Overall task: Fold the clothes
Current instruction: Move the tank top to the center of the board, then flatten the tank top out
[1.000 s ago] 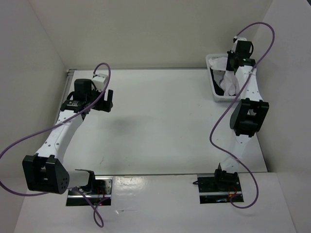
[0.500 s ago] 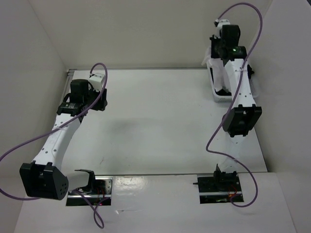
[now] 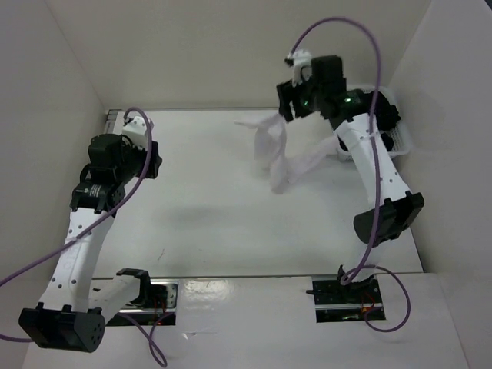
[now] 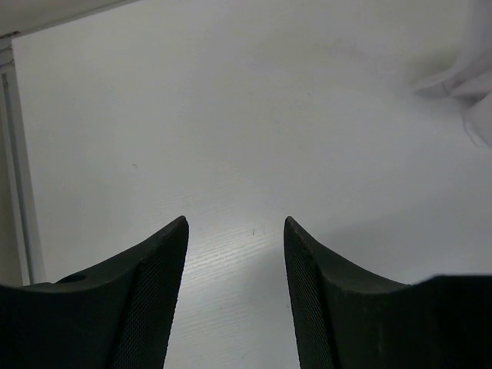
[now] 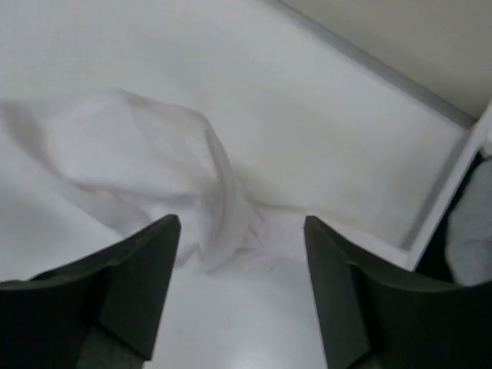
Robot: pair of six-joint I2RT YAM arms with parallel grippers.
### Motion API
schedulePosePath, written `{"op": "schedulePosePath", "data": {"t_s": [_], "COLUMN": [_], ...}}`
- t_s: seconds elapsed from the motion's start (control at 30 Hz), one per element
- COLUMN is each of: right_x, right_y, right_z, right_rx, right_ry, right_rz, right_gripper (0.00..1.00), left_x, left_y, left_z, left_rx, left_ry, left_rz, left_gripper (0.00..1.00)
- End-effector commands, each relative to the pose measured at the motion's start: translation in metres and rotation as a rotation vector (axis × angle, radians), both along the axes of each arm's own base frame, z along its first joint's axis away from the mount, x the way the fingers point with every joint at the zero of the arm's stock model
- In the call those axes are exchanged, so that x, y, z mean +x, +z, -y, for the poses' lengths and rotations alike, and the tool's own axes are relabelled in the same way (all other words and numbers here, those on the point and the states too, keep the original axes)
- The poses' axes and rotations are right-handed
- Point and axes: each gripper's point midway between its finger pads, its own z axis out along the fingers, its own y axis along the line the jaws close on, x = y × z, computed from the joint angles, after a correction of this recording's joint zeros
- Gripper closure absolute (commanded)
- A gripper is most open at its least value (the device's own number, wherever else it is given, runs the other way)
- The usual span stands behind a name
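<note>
The clothes (image 3: 275, 152) are one white garment, bunched and blurred over the far right of the table, with a tail running toward the basket. My right gripper (image 3: 288, 104) hovers just above them, open. In the right wrist view nothing sits between the right gripper's (image 5: 242, 219) jaws, and the clothes (image 5: 138, 154) lie below and ahead of them. My left gripper (image 3: 154, 163) is far off at the table's left, open and empty. The left wrist view shows the left gripper (image 4: 234, 223) over bare table, with an edge of the clothes (image 4: 469, 84) at the top right.
A white plastic lattice basket (image 3: 398, 137) stands at the far right corner, behind the right arm, and its rim (image 5: 450, 207) shows in the right wrist view. White walls enclose the table on the left, back and right. Purple cables loop from both arms.
My right arm swung left from the basket, drawing the clothes out over the table, then its jaws opened and let go. My left arm drew back leftward and its jaws narrowed somewhat.
</note>
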Motion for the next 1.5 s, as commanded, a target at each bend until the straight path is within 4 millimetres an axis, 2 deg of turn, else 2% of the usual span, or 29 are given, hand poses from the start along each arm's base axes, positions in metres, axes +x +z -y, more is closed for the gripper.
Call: {"op": "schedulePosePath", "data": {"t_s": [0.0, 0.07, 0.1, 0.17, 0.2, 0.27, 0.3, 0.37, 0.4, 0.5, 0.6, 0.63, 0.67, 0.7, 0.73, 0.77, 0.87, 0.93, 1.0, 1.1, 1.13, 1.17, 1.2, 1.27, 1.3, 1.37, 1.4, 1.43, 1.47], "right_x": [-0.035, -0.042, -0.054, -0.058, -0.063, -0.065, -0.071, -0.073, -0.077, -0.076, -0.075, -0.075, -0.069, -0.069, -0.069, -0.061, -0.050, -0.044, -0.041, -0.031, -0.027, -0.027, -0.022, -0.020, -0.008, -0.006, 0.004, 0.002, 0.003], "right_y": [-0.102, -0.111, -0.125, -0.135, -0.153, -0.166, -0.185, -0.199, -0.208, -0.218, -0.233, -0.247, -0.247, -0.253, -0.268, -0.268, -0.286, -0.289, -0.303, -0.314, -0.310, -0.315, -0.307, -0.297, -0.275, -0.248, -0.209, -0.195, -0.170], "right_z": [-0.011, -0.009, 0.000, 0.011, 0.023, 0.033, 0.040, 0.047, 0.055, 0.051, 0.036, 0.026, 0.020, 0.016, 0.007, 0.001, -0.008, -0.015, -0.017, -0.020, -0.022, -0.026, -0.028, -0.039, -0.045, -0.053, -0.067, -0.069, -0.075], "right_rx": [-0.174, -0.216, -0.242, -0.280, -0.333, -0.365, -0.399, -0.419, -0.425, -0.381, -0.317, -0.297, -0.282, -0.271, -0.268, -0.258, -0.258, -0.255, -0.265, -0.270, -0.270, -0.278, -0.275, -0.278, -0.279, -0.298, -0.276, -0.283, -0.266], "right_ry": [0.071, 0.064, 0.062, 0.035, 0.004, -0.030, -0.045, -0.053, -0.064, -0.047, 0.011, 0.053, 0.069, 0.076, 0.108, 0.117, 0.137, 0.139, 0.140, 0.127, 0.127, 0.136, 0.136, 0.155, 0.146, 0.157, 0.165, 0.166, 0.172], "right_rz": [-0.178, -0.139, -0.158, -0.151, -0.177, -0.183, -0.216, -0.232, -0.250, -0.255, -0.313, -0.356, -0.358, -0.384, -0.425, -0.422, -0.475, -0.484, -0.512, -0.526, -0.525, -0.539, -0.532, -0.522, -0.472, -0.430, -0.343, -0.336, -0.291], "right_gripper": [0.23, 0.17, 0.14, 0.10, 0.10, 0.10, 0.10, 0.10, 0.10, 0.10, 0.10, 0.10, 0.10, 0.11, 0.13, 0.13, 0.17, 0.18, 0.23, 0.39, 0.46, 0.64, 0.82, 0.95, 1.00, 1.00, 1.00, 1.00, 1.00], "left_x": [-0.009, -0.009, -0.009, -0.007, -0.006, -0.004, 0.002, 0.009, 0.017, 0.035, 0.034, 0.031, 0.025, 0.024, 0.017, 0.010, -0.009, -0.017, -0.020, -0.020, -0.021, -0.021, -0.022, -0.020, -0.020, -0.020, -0.020, -0.020, -0.020], "left_y": [-0.015, -0.015, -0.017, -0.022, -0.031, -0.041, -0.051, -0.058, -0.074, -0.083, -0.087, -0.087, -0.078, -0.074, -0.076, -0.062, -0.051, -0.043, -0.041, -0.038, -0.036, -0.036, -0.040, -0.038, -0.038, -0.038, -0.038, -0.038, -0.038], "left_z": [0.009, 0.011, 0.015, 0.020, 0.025, 0.036, 0.040, 0.054, 0.058, 0.070, 0.070, 0.065, 0.061, 0.056, 0.050, 0.046, 0.036, 0.028, 0.020, 0.014, 0.012, 0.012, 0.012, 0.013, 0.013, 0.013, 0.011, 0.011, 0.011], "left_rx": [-0.011, -0.009, -0.012, -0.017, -0.023, -0.020, -0.020, -0.004, 0.011, 0.002, -0.004, -0.006, -0.008, -0.006, -0.008, 0.001, 0.019, 0.025, 0.023, 0.014, 0.007, 0.007, 0.007, 0.007, 0.007, 0.007, 0.011, 0.011, 0.011], "left_ry": [-0.065, -0.082, -0.108, -0.138, -0.168, -0.212, -0.224, -0.266, -0.264, -0.259, -0.253, -0.241, -0.232, -0.216, -0.204, -0.188, -0.151, -0.122, -0.099, -0.084, -0.082, -0.082, -0.082, -0.082, -0.082, -0.082, -0.074, -0.074, -0.074], "left_rz": [-0.036, -0.034, -0.041, -0.057, -0.090, -0.124, -0.161, -0.191, -0.243, -0.300, -0.328, -0.326, -0.297, -0.275, -0.273, -0.223, -0.166, -0.118, -0.106, -0.097, -0.088, -0.088, -0.097, -0.088, -0.088, -0.088, -0.088, -0.088, -0.088], "left_gripper": [0.39, 0.39, 0.38, 0.38, 0.38, 0.38, 0.40, 0.50, 0.53, 0.65, 0.67, 0.65, 0.60, 0.52, 0.37, 0.31, 0.18, 0.16, 0.14, 0.14, 0.14, 0.14, 0.14, 0.14, 0.14, 0.14, 0.14, 0.16, 0.16]}}
